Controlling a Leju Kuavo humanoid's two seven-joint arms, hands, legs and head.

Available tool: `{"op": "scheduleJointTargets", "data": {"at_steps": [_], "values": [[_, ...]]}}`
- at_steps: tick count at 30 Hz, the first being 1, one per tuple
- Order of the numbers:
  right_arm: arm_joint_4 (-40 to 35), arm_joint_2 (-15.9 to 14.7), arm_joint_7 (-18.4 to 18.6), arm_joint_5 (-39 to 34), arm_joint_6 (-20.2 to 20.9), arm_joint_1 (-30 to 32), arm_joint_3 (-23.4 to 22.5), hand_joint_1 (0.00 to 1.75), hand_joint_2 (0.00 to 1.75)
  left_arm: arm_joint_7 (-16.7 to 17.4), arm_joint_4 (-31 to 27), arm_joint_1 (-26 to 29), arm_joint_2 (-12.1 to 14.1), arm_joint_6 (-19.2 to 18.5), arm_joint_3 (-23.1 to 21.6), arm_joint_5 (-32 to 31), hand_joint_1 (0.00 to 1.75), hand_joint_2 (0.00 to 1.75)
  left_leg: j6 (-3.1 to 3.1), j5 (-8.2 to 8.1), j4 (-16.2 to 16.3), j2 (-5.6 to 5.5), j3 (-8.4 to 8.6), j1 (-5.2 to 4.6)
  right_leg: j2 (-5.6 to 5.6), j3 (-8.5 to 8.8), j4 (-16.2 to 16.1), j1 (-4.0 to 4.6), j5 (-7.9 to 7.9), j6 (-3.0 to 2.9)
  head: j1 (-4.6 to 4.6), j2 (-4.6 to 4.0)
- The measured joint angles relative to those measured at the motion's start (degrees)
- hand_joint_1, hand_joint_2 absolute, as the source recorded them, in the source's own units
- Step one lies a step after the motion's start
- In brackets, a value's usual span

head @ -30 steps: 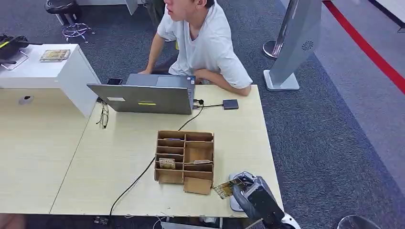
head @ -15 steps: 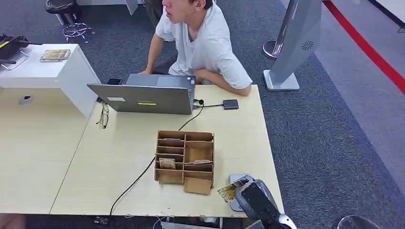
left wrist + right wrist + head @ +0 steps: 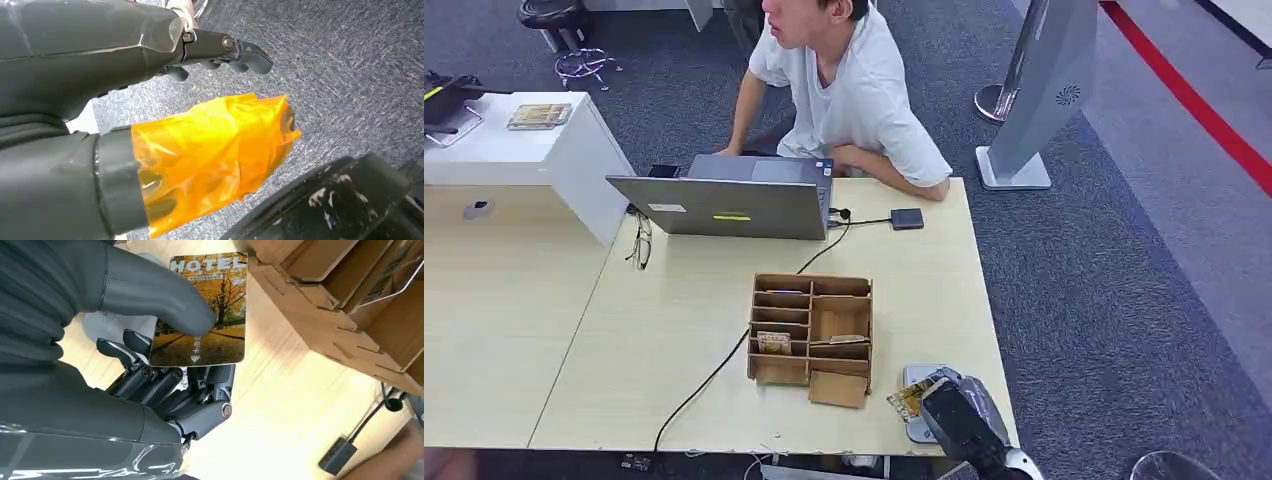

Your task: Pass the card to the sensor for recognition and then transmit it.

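Observation:
My right hand pinches a hotel card at the table's near right corner, thumb on its face. In the right wrist view the card shows an autumn tree picture and the word HOTEL, pressed by the thumb against the dark fingers beneath. The card hangs just over a pale grey pad lying on the table, which looks like the sensor. A wooden card box stands just left of the card. My left hand hangs over the carpet, holding nothing, its thumb wrapped in orange tape.
A person in a white shirt sits at the far side behind a grey laptop. A small dark box on a cable lies beside the laptop. A black cable runs across the table. Glasses lie at the left.
My right hand has shifted a little to the right and towards the table's near edge, carrying the card with it over the grey pad. The person has barely moved.

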Motion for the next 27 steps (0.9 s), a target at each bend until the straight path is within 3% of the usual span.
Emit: {"op": "scheduleJointTargets", "data": {"at_steps": [27], "values": [[3.67, 2.41, 2.47, 5.13, -1.71, -0.83, -2.67, 1.75, 1.75, 1.57, -2.67, 0.38, 1.14, 0.61, -2.01, 1.20, 0.00, 0.00, 0.00, 0.00, -0.01, 0.00, 0.00, 0.00, 0.00, 0.00, 0.00, 0.00, 0.00, 0.00, 0.00, 0.00]]}}
